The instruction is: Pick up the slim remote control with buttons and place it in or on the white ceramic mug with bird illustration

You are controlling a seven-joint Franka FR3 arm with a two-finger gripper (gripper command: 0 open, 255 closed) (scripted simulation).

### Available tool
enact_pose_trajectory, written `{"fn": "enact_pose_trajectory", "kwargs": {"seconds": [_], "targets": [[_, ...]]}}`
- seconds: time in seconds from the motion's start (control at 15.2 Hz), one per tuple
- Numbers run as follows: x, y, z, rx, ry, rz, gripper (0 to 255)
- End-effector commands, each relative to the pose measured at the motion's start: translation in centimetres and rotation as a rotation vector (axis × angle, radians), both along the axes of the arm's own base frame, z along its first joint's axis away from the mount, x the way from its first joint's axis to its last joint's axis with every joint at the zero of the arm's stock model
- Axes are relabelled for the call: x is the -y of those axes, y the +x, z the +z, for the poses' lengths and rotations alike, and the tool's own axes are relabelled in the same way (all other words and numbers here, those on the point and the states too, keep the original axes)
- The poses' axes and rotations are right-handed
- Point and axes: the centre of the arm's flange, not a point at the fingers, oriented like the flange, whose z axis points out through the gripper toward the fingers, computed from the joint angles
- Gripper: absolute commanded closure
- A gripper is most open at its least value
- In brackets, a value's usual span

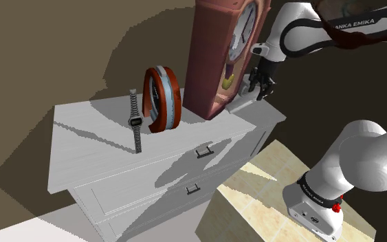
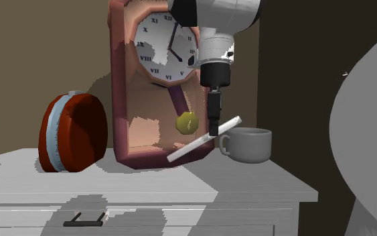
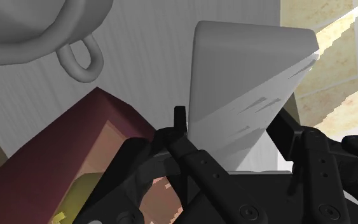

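Grey-white and plain, the remote (image 2: pixel 203 139) is clamped between the two black fingers of my gripper (image 2: pixel 213 131), which comes straight down from above in the second exterior view. The remote hangs tilted there, its higher end close over the handle of the mug (image 2: pixel 247 144) and its lower end pointing towards the foot of the tall pink clock (image 2: pixel 153 87). I cannot tell whether the higher end touches the mug. The mug is drawn pale grey and stands upright on the white dresser (image 2: pixel 146 184), just beside the clock. From the wrist camera I see the gripper (image 3: pixel 231 127) with a finger (image 3: pixel 180 127) pressed against each long side of the remote (image 3: pixel 247 95), and beyond it the mug (image 3: pixel 31 25) with its loop handle, next to the clock's maroon side (image 3: pixel 63 153). In the shoulder view the gripper (image 1: pixel 260 88) sits at the dresser's (image 1: pixel 116 161) far corner beside the clock (image 1: pixel 223 55). A red round object (image 1: pixel 163 98) with a pale blue band and a watch (image 1: pixel 136 120) stand upright well apart from it, further along the top.
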Motion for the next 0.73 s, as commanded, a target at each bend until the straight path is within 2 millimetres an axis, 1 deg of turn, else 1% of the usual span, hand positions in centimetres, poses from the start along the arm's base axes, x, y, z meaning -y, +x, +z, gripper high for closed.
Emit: {"fn": "enact_pose_trajectory", "kwargs": {"seconds": [0.0, 0.66], "targets": [[0.0, -0.1, 1.1, 0.0, 0.0, 0.0, 255], [0.0, -0.1, 6.4, 0.0, 0.0, 0.0, 255]]}}
